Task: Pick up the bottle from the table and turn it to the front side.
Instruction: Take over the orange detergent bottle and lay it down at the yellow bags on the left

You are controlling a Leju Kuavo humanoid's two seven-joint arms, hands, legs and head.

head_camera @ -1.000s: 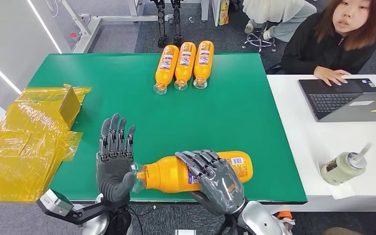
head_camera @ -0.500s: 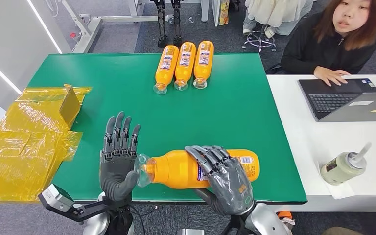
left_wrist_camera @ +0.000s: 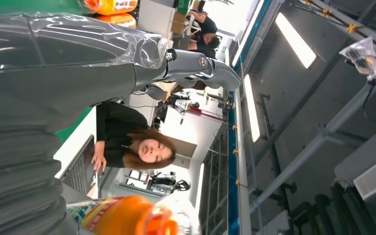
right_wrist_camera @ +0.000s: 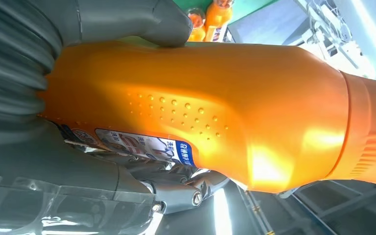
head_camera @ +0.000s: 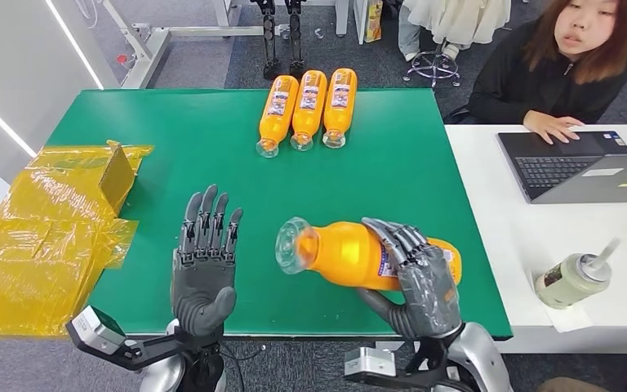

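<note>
My right hand [head_camera: 421, 282] grips an orange bottle [head_camera: 347, 254] around its labelled body and holds it above the green table [head_camera: 212, 163] near the front edge, clear cap end pointing left and toward me. The right wrist view is close on the bottle [right_wrist_camera: 215, 107], with my thumb and fingers [right_wrist_camera: 127, 19] wrapped round it. My left hand [head_camera: 205, 265] stands to the bottle's left with its fingers straight and apart, holding nothing and not touching the bottle. The left wrist view catches the bottle's cap end [left_wrist_camera: 127, 218] beside that hand [left_wrist_camera: 54, 63].
Three more orange bottles [head_camera: 307, 109] lie side by side at the table's far middle. Crumpled yellow plastic wrap [head_camera: 45, 237] with a small cardboard box covers the left edge. A person [head_camera: 567, 61] sits at the white desk on the right with a laptop [head_camera: 575, 163] and a cup [head_camera: 575, 278].
My right hand has lifted the bottle off the table and carried it right, away from my left hand. The cap end has swung up toward me. My left hand has barely moved.
</note>
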